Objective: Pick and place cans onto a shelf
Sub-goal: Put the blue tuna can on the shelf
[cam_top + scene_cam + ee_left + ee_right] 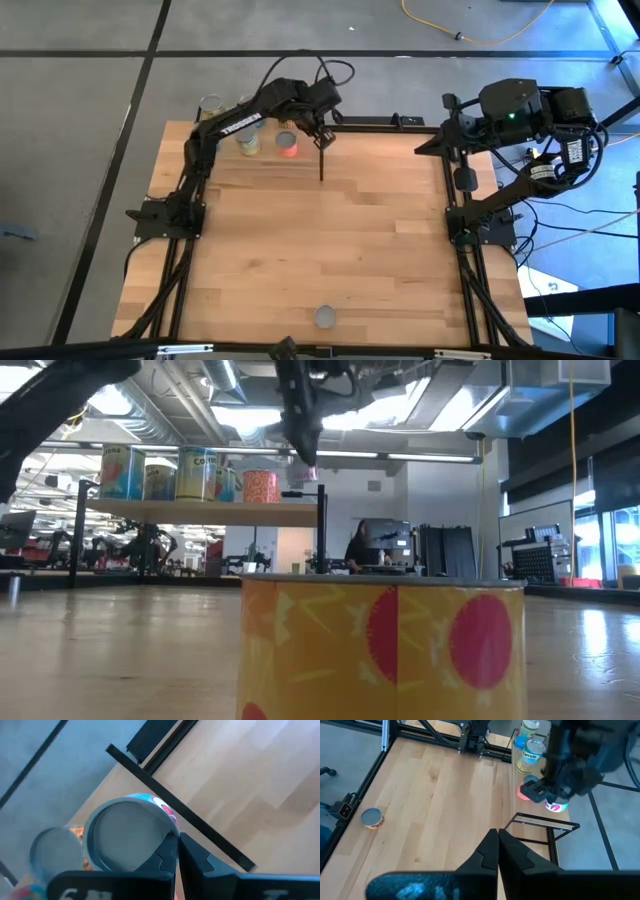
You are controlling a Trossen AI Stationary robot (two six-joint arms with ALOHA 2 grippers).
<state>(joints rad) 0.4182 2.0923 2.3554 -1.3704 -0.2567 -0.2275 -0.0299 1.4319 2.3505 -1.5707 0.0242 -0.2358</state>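
Note:
The shelf (200, 512) stands at the table's far left, with several cans (195, 472) and an orange can (260, 485) in a row on it. My left gripper (320, 128) is above the shelf's right end, beside the black end post (321, 530). It is shut on a can with a pink and blue label (127, 837), which also shows in the right wrist view (555, 806). Another can, yellow with red circles (380, 650), stands alone at the table's near edge (325, 317). My right gripper (497, 840) is shut and empty at the table's far right. My left gripper holds the can at its top rim (170, 827), on the side facing the end post. The two fingers come from above and stand almost together at the rim. The can hangs below the fingers (305, 474), clear of the shelf board.
The shelf's black end frame (175, 810) runs close beside the held can. A black rail (380, 122) lines the table's far edge. The middle of the tabletop (340, 230) is bare wood. A person (357, 550) is in the room beyond the table.

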